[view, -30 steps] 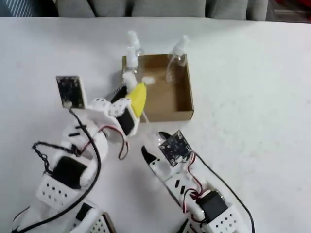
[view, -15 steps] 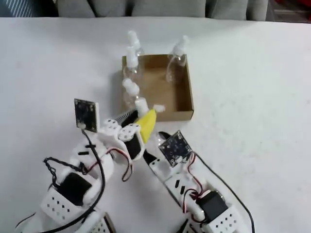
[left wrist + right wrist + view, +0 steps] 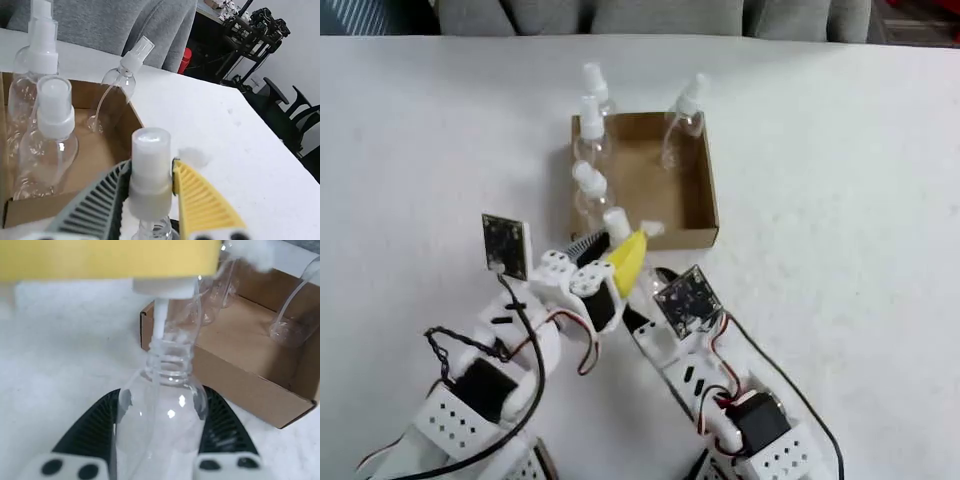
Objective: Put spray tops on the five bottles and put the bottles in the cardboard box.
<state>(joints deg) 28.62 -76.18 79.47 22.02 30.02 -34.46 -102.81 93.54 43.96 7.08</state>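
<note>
While right jaws clamp the clear bottle [image 3: 161, 412], left jaws pinch its white top [image 3: 150, 162].

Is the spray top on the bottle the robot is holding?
Not yet. In the right wrist view the spray top hangs above the bare threaded neck of the bottle; only its tube dips inside.

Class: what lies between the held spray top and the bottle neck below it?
A thin tube runs from the spray top down into the bottle, seen in the right wrist view.
</note>
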